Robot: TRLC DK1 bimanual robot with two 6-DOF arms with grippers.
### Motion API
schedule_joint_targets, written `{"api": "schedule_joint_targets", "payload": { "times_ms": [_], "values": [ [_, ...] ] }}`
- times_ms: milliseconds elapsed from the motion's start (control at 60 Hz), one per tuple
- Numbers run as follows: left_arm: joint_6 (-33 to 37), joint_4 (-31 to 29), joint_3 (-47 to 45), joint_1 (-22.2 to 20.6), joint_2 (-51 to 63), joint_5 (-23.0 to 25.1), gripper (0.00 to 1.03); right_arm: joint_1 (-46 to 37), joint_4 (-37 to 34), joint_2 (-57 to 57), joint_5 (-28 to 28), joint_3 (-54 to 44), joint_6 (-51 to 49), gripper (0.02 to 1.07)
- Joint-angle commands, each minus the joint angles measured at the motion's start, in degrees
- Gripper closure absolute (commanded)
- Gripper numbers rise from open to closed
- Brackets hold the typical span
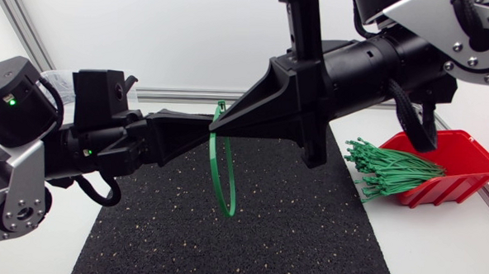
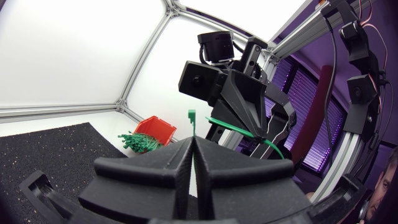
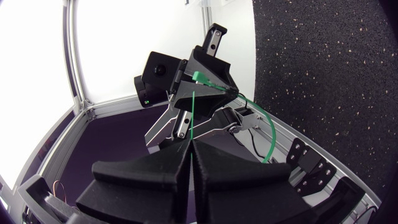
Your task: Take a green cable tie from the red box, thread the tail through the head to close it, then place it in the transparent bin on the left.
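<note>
Both arms are up over the black mat, which lies on the white tabletop, and their tips meet nose to nose above it. My left end effector comes in from the left side and my right end effector reaches past the middle from the right.

The green cable tie is held between them, in the air and clear of the mat. It hangs below the two tips as a narrow loop.

In the left wrist view my left end effector has its fingers pressed together with no gap between them. The tie's head stands up just above the tips, so this end effector is clamped on the tie close to the head. Ahead of it, the strap runs across the wedge of the right end effector and curves away downward.

In the right wrist view my right end effector is likewise fully closed. A thin green strand rises from between its fingertips towards the left end effector ahead of it. The rest of the loop arcs off to one side.

The red box sits on the tabletop at my right, beside the mat. A bundle of spare green ties fans out over the box's near rim towards the mat.
</note>
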Motion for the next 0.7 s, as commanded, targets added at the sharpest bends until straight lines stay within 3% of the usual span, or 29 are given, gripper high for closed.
{"api": "schedule_joint_targets", "payload": {
  "times_ms": [0, 683],
  "values": [
    [1.17, 1.14, -1.00, 0.31, -0.74, -0.37, 1.00, -0.10, 0.47, 0.55, -0.16, -1.39, 1.15, 1.01],
    [0.38, 1.05, -2.06, -0.04, -2.14, -0.37, 1.00, -0.10, 1.09, -0.68, -0.16, -1.30, 1.06, 1.01]
  ]
}}
